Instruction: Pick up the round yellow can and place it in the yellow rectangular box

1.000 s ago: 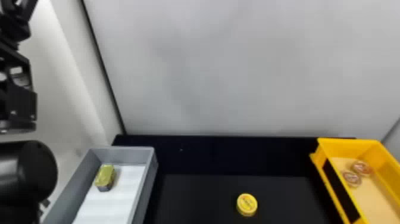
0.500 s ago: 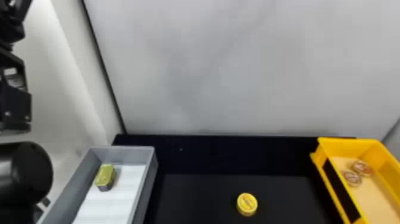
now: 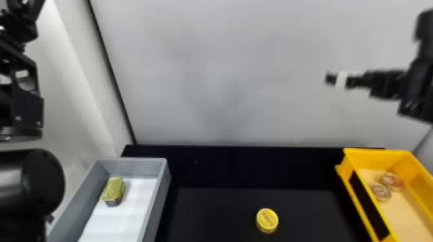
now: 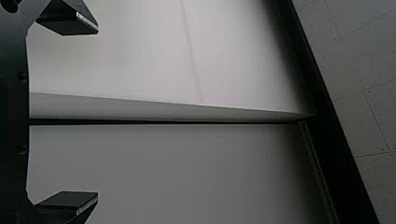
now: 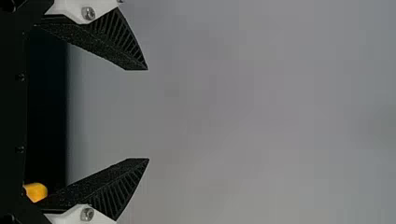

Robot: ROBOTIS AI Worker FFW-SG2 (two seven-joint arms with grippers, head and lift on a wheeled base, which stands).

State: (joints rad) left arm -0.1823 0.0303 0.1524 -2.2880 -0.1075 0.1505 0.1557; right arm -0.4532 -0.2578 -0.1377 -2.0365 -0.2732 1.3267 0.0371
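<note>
Right gripper (image 3: 331, 79) has entered, spread wide, empty; round can (image 3: 267, 220) lies flat, lid up, open room between gray bin (image 3: 162, 193) and yellow box (image 3: 375, 153).

The worktop (image 3: 219, 212) is black, deepest along its far band (image 3: 245, 167) and a shade greyer nearer the camera; a grey box (image 3: 160, 196) sits on its left side; a yellow rectangular box (image 3: 376, 158) sits on its right, with a black patch on the side facing inward; the round yellow can (image 3: 267, 220) lies flat between the two boxes, touching neither, on the greyer part.
</note>
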